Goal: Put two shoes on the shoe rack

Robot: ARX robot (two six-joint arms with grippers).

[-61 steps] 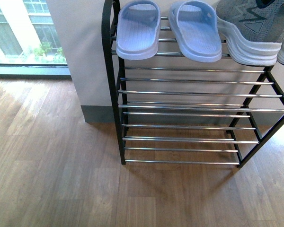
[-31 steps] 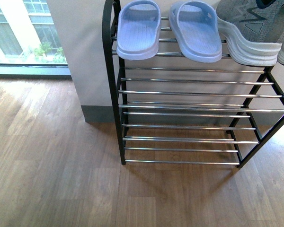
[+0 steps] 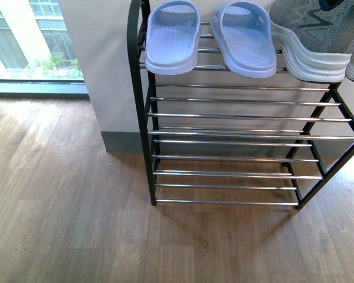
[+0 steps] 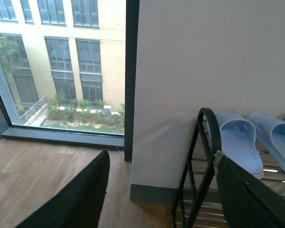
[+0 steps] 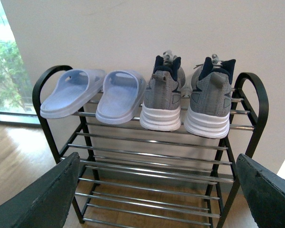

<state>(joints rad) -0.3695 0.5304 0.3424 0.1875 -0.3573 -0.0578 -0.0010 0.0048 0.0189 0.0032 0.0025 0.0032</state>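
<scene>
Shoes sit on the top shelf while I see both pincers spread wide and holding nothing: the left gripper (image 4: 161, 190) near the rack's end hoop, the right gripper (image 5: 156, 194) facing the shoe rack (image 5: 152, 156). Wood floor (image 3: 65, 212) runs to a pale wall (image 3: 106, 59) and a window (image 4: 57, 61). Pale blue slides (image 5: 92, 95) lie beside grey sneakers (image 5: 187, 97), heels outward, lower shelves bare.

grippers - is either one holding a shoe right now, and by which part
Nothing is held. Both the left gripper and the right gripper are open and empty; the slides and sneakers sit on the shoe rack.
</scene>
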